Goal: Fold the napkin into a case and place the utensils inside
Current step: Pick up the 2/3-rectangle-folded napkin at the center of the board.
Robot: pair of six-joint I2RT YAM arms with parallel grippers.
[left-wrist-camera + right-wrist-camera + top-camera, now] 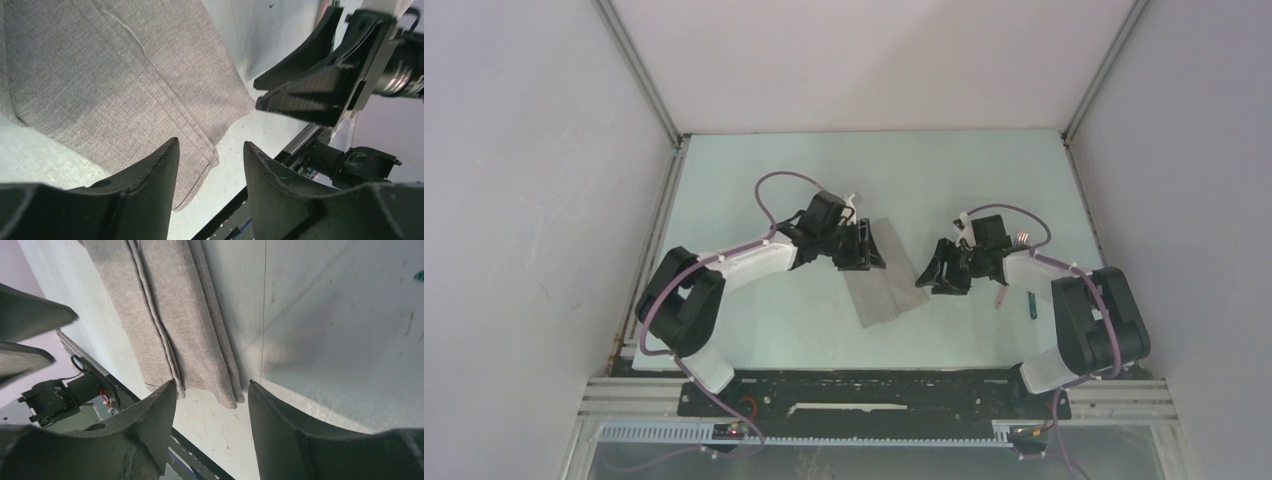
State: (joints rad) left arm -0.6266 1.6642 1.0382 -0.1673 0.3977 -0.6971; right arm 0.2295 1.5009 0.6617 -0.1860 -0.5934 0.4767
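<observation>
Napkin [882, 290] lies folded narrow mid-table. My left gripper [862, 253] gapes empty over its 12 o'clock end, my right gripper [936, 277] likewise at 3 o'clock, utensils [1030, 303] beyond.

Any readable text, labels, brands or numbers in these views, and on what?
None readable in any view.
The napkin is plain grey cloth, unprinted.
The left gripper and right gripper are bare black, with no markings.
Marks on the table are stains, not characters.
</observation>
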